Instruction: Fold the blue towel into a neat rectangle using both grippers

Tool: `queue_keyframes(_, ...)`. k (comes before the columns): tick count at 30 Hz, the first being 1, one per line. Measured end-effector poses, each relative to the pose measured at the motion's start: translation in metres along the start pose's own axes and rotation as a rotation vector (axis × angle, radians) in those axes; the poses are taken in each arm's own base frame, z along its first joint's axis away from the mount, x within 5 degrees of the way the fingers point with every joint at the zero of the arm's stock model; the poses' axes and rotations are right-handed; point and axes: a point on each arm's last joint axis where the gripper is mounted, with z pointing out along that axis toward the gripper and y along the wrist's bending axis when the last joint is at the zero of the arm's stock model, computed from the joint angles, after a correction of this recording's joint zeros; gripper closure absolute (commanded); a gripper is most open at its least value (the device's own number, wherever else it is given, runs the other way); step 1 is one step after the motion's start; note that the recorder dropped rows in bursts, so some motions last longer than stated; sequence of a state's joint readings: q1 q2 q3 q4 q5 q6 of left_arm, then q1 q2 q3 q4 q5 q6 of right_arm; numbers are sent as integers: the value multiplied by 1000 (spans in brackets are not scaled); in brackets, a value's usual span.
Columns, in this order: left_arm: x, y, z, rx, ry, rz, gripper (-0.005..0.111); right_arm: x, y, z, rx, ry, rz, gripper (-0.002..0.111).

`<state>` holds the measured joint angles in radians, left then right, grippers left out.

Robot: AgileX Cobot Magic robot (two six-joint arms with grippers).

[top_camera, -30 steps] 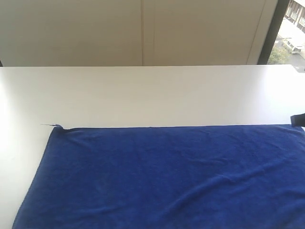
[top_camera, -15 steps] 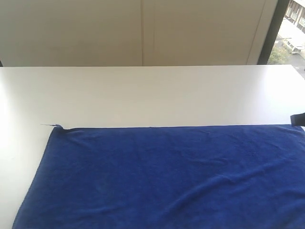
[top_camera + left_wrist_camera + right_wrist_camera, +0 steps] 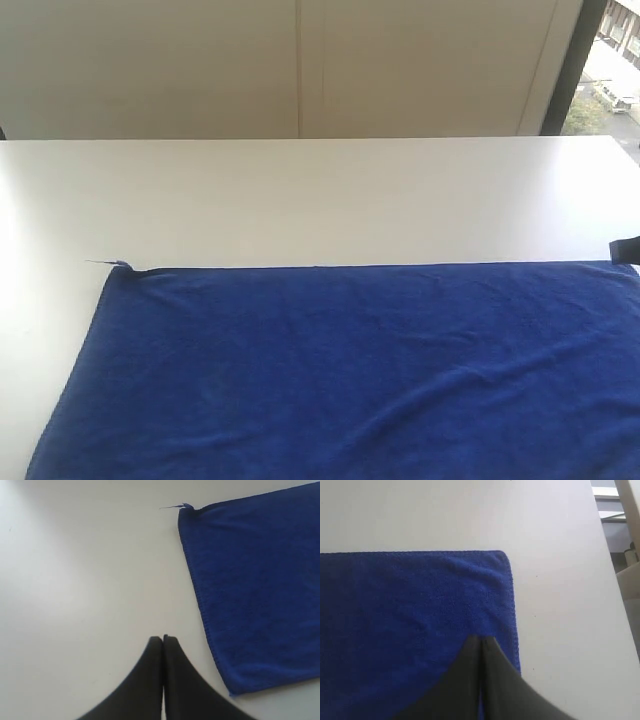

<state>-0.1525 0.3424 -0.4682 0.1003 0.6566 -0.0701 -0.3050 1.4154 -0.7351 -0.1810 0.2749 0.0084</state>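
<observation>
The white bench [image 3: 320, 200] is stretching across the exterior view. The blue towel [image 3: 350, 370] is lying spread out flat on its near part, with the far hem running straight across. The right gripper [image 3: 481, 640] is hanging over the towel near one corner, its jaws pressed together and gripping nothing. The left gripper [image 3: 163, 639] is sitting over bare bench just beside the towel's side hem, jaws likewise closed and empty. A thin loose thread [image 3: 105, 263] is sticking out from the towel's far left corner.

One blue towel [image 3: 340, 370], one white table [image 3: 300, 200], two end effectors [image 3: 163, 639] [image 3: 481, 640].
</observation>
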Motion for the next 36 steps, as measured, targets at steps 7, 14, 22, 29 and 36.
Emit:
queue_keyframes(7,0,0,0,1,-2,-1,107,0,0,0,0,0,0,108)
queue_keyframes(14,0,0,0,3,-2,-3,107,0,0,0,0,0,0,108)
queue_keyframes(22,0,0,0,5,-2,-4,107,0,-2,5,7,94,60,108)
queue_keyframes(29,0,-2,0,19,-3,-17,107,-14,-10,35,26,471,5,108)
queue_keyframes(36,0,-3,0,34,-4,-30,107,-12,-10,43,21,507,-10,102)
